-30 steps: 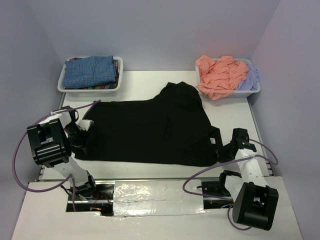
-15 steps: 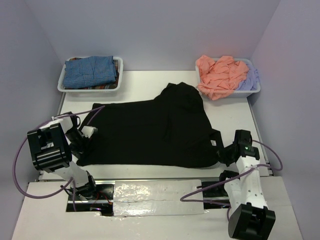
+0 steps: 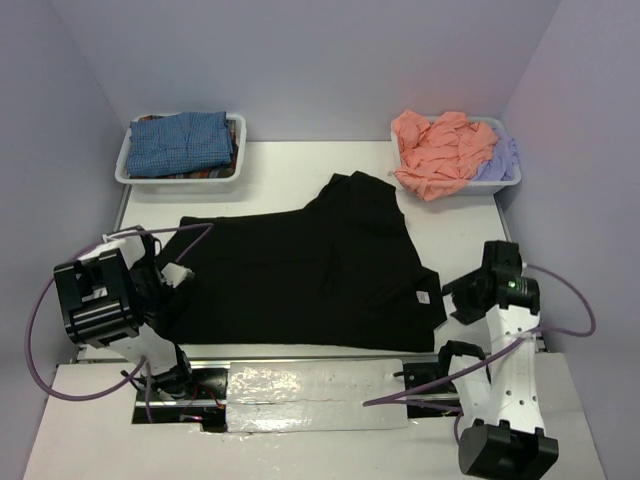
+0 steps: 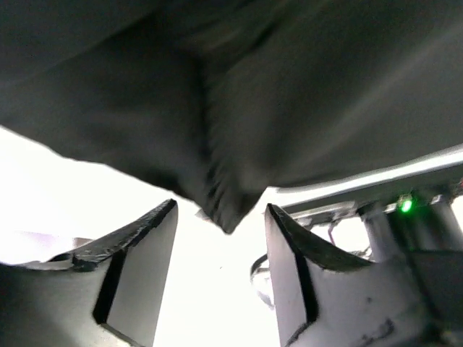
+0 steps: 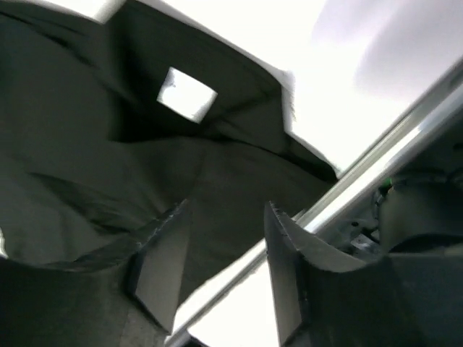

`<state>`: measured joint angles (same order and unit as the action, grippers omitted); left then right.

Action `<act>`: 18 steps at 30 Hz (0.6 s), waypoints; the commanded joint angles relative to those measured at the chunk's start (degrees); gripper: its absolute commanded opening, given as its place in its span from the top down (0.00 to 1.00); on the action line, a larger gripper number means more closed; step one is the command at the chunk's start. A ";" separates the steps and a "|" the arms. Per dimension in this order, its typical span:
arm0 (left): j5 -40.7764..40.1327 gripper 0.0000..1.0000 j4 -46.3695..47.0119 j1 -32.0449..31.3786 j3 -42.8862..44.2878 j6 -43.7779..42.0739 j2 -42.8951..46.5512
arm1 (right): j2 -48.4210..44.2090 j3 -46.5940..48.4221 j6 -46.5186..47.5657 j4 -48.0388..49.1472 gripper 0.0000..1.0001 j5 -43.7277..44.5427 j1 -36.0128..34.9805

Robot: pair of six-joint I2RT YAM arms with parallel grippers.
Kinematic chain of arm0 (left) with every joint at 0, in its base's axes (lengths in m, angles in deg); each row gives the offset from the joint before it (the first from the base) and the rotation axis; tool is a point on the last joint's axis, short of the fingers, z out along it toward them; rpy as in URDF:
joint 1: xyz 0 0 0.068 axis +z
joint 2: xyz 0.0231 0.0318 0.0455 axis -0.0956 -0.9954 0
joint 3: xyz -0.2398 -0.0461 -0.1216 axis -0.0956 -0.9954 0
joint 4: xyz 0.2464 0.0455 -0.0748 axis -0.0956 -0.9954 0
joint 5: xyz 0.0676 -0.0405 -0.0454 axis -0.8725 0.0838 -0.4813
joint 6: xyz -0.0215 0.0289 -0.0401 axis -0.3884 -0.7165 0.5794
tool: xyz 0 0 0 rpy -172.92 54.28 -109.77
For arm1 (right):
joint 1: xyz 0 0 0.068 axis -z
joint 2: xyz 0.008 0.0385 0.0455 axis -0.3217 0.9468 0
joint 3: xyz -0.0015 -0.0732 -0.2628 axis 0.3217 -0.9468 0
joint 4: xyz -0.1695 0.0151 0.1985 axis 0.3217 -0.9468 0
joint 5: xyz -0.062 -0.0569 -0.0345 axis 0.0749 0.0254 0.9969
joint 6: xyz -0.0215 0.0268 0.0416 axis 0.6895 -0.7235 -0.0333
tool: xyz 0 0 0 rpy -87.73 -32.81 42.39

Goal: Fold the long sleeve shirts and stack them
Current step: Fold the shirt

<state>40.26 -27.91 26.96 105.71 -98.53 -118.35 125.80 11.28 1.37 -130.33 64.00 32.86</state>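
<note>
The large black shirt (image 3: 300, 265) lies spread flat across the middle of the table, its white tag (image 3: 422, 296) near its right near corner. My left gripper (image 3: 166, 285) is at the shirt's left near corner. In the left wrist view it (image 4: 221, 208) is open, with a corner of the black shirt (image 4: 217, 108) just beyond the fingertips and not gripped. My right gripper (image 3: 452, 300) is just off the shirt's right near corner. In the right wrist view it (image 5: 228, 206) is open and empty over the black shirt (image 5: 108, 159) and the tag (image 5: 187, 94).
A white bin (image 3: 124, 160) at the back left holds a folded blue-checked shirt (image 3: 183, 143). A white bin (image 3: 512, 180) at the back right holds a crumpled salmon-pink shirt (image 3: 438, 150) and a pale lavender shirt (image 3: 500, 155). A metal rail (image 5: 362, 177) runs along the table's near edge.
The shirt's near edge has come down toward the front and now lies flatter. My right gripper has drawn back to the right, off the shirt. The left gripper has shifted slightly.
</note>
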 commanded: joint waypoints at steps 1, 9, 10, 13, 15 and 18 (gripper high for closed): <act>-3.75 0.35 -5.06 0.41 7.71 -1.82 -1.19 | 2.27 9.90 4.54 3.01 0.44 5.65 -0.64; -3.51 0.25 -8.15 0.41 38.90 3.70 -5.94 | 15.26 24.06 26.43 26.39 0.18 -6.02 -12.14; -0.63 0.25 -7.71 0.32 41.56 5.10 -6.20 | 17.72 24.94 27.24 27.19 0.25 -7.78 -12.68; 7.70 0.31 -5.34 -1.68 52.20 8.79 -6.21 | 28.95 28.28 28.57 29.74 0.85 -12.71 -13.38; 10.37 0.36 -4.19 -4.67 58.97 10.56 -6.64 | 31.44 28.38 28.39 32.55 0.92 -13.59 -13.38; 15.46 0.41 -1.04 -12.75 64.96 13.19 -8.30 | 34.35 27.24 28.30 37.82 0.80 -13.33 -13.38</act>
<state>46.17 -31.16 21.69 165.55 -90.09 -124.93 160.67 38.08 27.38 -99.47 52.91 19.76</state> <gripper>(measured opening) 0.599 0.180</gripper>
